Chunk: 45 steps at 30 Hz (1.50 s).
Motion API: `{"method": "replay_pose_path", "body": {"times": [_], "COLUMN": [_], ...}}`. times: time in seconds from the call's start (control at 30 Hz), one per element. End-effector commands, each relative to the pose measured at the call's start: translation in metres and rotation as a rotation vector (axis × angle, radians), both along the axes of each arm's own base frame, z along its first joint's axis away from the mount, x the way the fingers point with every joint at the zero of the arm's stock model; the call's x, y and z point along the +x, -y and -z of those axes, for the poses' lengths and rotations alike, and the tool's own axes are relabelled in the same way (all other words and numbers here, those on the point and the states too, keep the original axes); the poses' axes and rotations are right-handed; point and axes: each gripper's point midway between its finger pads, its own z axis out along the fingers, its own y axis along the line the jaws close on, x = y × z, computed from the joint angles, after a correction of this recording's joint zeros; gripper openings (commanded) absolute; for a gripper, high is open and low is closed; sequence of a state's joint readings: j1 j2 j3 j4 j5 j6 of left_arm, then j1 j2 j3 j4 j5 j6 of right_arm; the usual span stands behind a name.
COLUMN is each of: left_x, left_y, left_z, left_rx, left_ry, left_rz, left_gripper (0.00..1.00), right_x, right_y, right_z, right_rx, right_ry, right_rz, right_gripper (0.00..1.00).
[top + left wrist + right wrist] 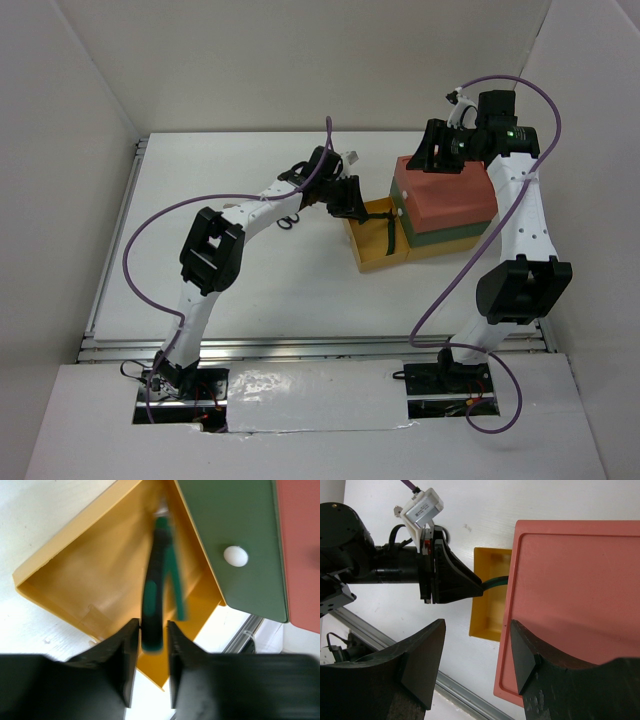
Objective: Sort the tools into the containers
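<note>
The containers are a stack: red-orange top box [445,190], dark green middle drawer [235,520], and the yellow bottom drawer [375,262] pulled out to the left. My left gripper [152,630] is opening around one handle of the green-handled pliers [152,595], which reach into the open yellow drawer [75,580]. They look blurred. The right wrist view shows the handle [495,581] coming out of the left gripper [470,582]. My right gripper [475,655] is open and empty above the red box's left edge [570,580]. Black-handled scissors [288,222] lie under the left arm. The silver bar is hidden.
The green drawer has a white knob [235,555] and is shut. White walls enclose the table on three sides. A metal rail [300,347] runs along the near edge. Purple cables loop over both arms.
</note>
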<state>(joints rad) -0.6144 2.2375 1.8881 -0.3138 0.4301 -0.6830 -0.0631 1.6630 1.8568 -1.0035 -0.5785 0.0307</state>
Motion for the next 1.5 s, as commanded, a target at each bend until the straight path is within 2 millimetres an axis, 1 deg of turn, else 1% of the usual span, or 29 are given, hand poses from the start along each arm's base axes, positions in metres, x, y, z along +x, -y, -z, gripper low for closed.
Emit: {"method": "replay_pose_path", "body": {"times": [0.0, 0.07, 0.1, 0.13, 0.23, 0.27, 0.3, 0.33, 0.37, 0.4, 0.43, 0.47, 0.5, 0.53, 0.57, 0.6, 0.63, 0.67, 0.7, 0.73, 0.77, 0.83, 0.87, 0.97, 1.1, 1.17, 1.37, 1.43, 1.47], "left_x": [0.012, 0.014, 0.014, 0.014, 0.017, 0.017, 0.018, 0.021, 0.02, 0.021, 0.023, 0.022, 0.019, 0.018, 0.014, 0.012, 0.007, 0.004, 0.0, -0.001, -0.008, -0.012, -0.017, -0.017, -0.016, -0.017, -0.022, -0.02, -0.019], "left_y": [0.013, 0.012, 0.011, 0.011, 0.008, 0.007, 0.003, 0.0, -0.004, -0.011, -0.019, -0.026, -0.033, -0.043, -0.048, -0.057, -0.063, -0.068, -0.077, -0.083, -0.088, -0.094, -0.097, -0.103, -0.103, -0.101, -0.086, -0.079, -0.077], "left_z": [-0.036, -0.039, -0.041, -0.043, -0.048, -0.054, -0.054, -0.075, -0.082, -0.082, -0.111, -0.118, -0.112, -0.128, -0.128, -0.12, -0.119, -0.112, -0.098, -0.094, -0.079, -0.069, -0.056, -0.038, -0.023, -0.017, 0.014, 0.015, 0.023], "left_rx": [-0.056, -0.045, -0.046, -0.045, -0.042, -0.045, -0.037, -0.062, -0.065, -0.051, -0.083, -0.094, -0.086, -0.104, -0.105, -0.093, -0.089, -0.08, -0.06, -0.039, -0.009, 0.023, 0.049, 0.097, 0.132, 0.125, 0.106, 0.098, 0.103], "left_ry": [0.103, 0.119, 0.124, 0.129, 0.149, 0.167, 0.175, 0.223, 0.25, 0.264, 0.332, 0.348, 0.335, 0.355, 0.338, 0.309, 0.284, 0.258, 0.224, 0.224, 0.191, 0.18, 0.151, 0.135, 0.139, 0.126, 0.036, 0.031, 0.017], "left_rz": [0.013, 0.006, 0.003, 0.0, -0.007, -0.004, -0.014, -0.022, -0.017, -0.036, -0.052, -0.065, -0.073, -0.084, -0.081, -0.083, -0.085, -0.089, -0.095, -0.105, -0.104, -0.11, -0.111, -0.134, -0.163, -0.164, -0.151, -0.15, -0.154], "left_gripper": [0.45, 0.51, 0.59, 0.76, 0.77, 0.7, 0.67, 0.6, 0.56, 0.52, 0.44, 0.38, 0.34, 0.28, 0.25, 0.21, 0.17, 0.15, 0.13, 0.11, 0.1, 0.1, 0.1, 0.15, 0.16, 0.15, 0.15, 0.15, 0.15], "right_x": [-0.002, -0.001, -0.001, -0.001, -0.001, 0.0, 0.001, 0.001, 0.002, 0.002, 0.001, 0.002, 0.002, 0.001, 0.002, 0.002, 0.001, 0.001, 0.001, 0.002, 0.002, 0.002, 0.002, 0.0, 0.002, 0.003, 0.002, 0.001, 0.0], "right_y": [-0.003, -0.003, -0.004, -0.003, -0.004, -0.003, -0.002, -0.001, -0.001, 0.001, 0.001, 0.001, 0.003, 0.0, -0.001, 0.004, -0.004, -0.003, -0.003, -0.003, -0.003, 0.0, 0.0, 0.002, 0.005, 0.007, 0.005, 0.004, 0.003], "right_z": [-0.005, -0.006, -0.007, -0.006, -0.01, -0.009, -0.009, -0.009, -0.009, -0.009, -0.008, -0.006, -0.006, -0.004, -0.003, -0.001, 0.004, 0.006, 0.007, 0.012, 0.014, 0.019, 0.02, 0.028, 0.042, 0.044, 0.059, 0.064, 0.064], "right_rx": [-0.008, -0.009, -0.01, -0.011, -0.018, -0.024, -0.028, -0.032, -0.035, -0.047, -0.056, -0.065, -0.085, -0.096, -0.111, -0.147, -0.185, -0.206, -0.226, -0.267, -0.288, -0.324, -0.337, -0.381, -0.417, -0.428, -0.442, -0.441, -0.441], "right_ry": [0.01, 0.013, 0.019, 0.016, 0.025, 0.025, 0.027, 0.03, 0.032, 0.034, 0.036, 0.036, 0.041, 0.038, 0.038, 0.052, 0.049, 0.05, 0.054, 0.056, 0.052, 0.049, 0.052, 0.02, -0.017, -0.015, -0.072, -0.091, -0.092], "right_rz": [-0.017, -0.016, -0.018, -0.017, -0.018, -0.015, -0.012, -0.006, -0.001, 0.008, 0.009, 0.011, 0.025, 0.022, 0.028, 0.026, 0.008, 0.011, 0.013, 0.016, 0.02, 0.03, 0.032, 0.034, 0.041, 0.045, 0.021, 0.012, 0.005], "right_gripper": [0.62, 0.62, 0.62, 0.62, 0.63, 0.62, 0.62, 0.61, 0.6, 0.58, 0.57, 0.56, 0.54, 0.53, 0.52, 0.51, 0.5, 0.5, 0.48, 0.47, 0.46, 0.44, 0.44, 0.45, 0.43, 0.38, 0.32, 0.31, 0.31]}}
